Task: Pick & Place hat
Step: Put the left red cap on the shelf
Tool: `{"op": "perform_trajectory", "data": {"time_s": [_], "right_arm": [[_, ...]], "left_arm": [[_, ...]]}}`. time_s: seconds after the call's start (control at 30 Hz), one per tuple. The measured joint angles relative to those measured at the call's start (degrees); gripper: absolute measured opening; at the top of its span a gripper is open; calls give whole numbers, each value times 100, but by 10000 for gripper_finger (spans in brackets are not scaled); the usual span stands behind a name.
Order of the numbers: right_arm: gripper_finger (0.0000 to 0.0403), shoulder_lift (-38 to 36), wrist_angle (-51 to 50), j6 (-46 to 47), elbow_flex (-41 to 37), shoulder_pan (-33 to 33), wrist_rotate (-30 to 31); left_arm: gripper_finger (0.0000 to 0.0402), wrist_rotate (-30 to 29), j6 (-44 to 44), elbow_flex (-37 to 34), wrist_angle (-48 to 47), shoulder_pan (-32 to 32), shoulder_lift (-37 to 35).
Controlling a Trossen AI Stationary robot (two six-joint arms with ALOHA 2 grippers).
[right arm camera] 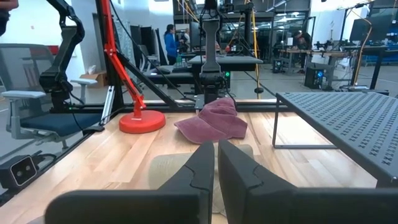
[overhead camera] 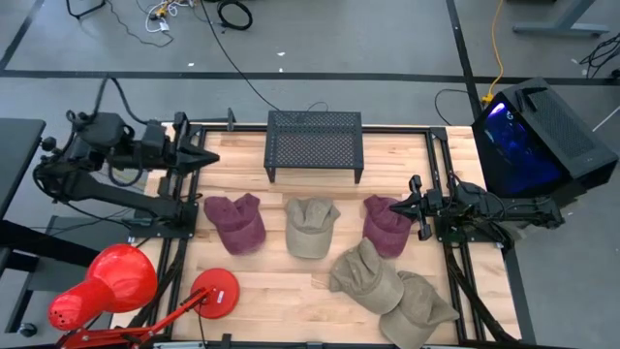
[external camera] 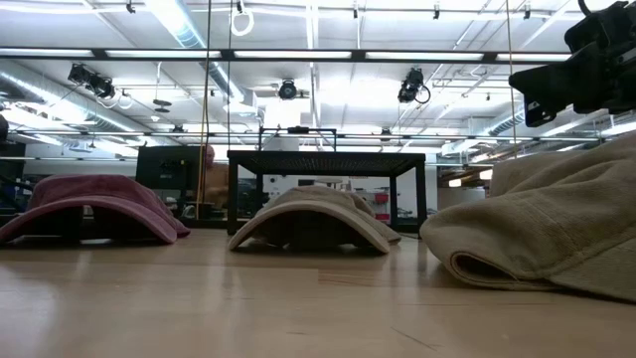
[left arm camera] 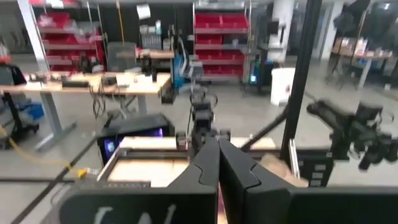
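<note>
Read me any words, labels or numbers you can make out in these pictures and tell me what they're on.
No text can be read in any view.
Pale marks on the dark bar behind the left gripper: too blurred to read.
White sheet hanging up in the room: too blurred to read.
Hats, mesh stand, red lamp: no print visible.
</note>
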Motion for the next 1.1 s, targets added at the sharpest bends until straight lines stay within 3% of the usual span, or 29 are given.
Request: {"op": "perform_trajectory", "data": {"time_s": [0.7,1.1], "right_arm": [[27,-1,-1,0,1,0,0],[27,0,0,-2,0,0,0]], "left_arm": [[3,-127,323,-13,-1288,0,239],[3,58,1155,-20,-2013,0,371]]}}
